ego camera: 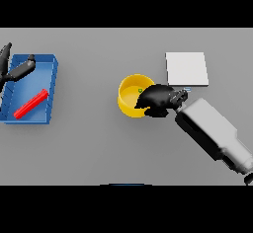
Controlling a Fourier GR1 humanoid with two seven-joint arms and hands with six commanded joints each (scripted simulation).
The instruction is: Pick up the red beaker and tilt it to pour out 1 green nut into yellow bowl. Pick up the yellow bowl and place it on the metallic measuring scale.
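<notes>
Right hand [157, 100] gripped rim of round yellow bowl [129, 97] on smooth grey counter [99, 143], small green nut [140, 90] inside; flat metallic square scale [186, 69] nearby. Left hand [17, 70] hung relaxed over blue tray [52, 86] holding red beaker [31, 103].

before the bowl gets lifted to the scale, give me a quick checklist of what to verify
1. Green nut in the yellow bowl: ok, a small green speck shows inside near the far rim.
2. Right hand at the bowl: ok, it sits on the bowl's right rim.
3. Fingers closed on the rim: cannot tell.
4. Metallic scale top free: ok, nothing rests on it.
5. Red beaker out of the way: ok, lying in the blue tray.
6. Left hand clear of the route: ok, over the tray.
</notes>
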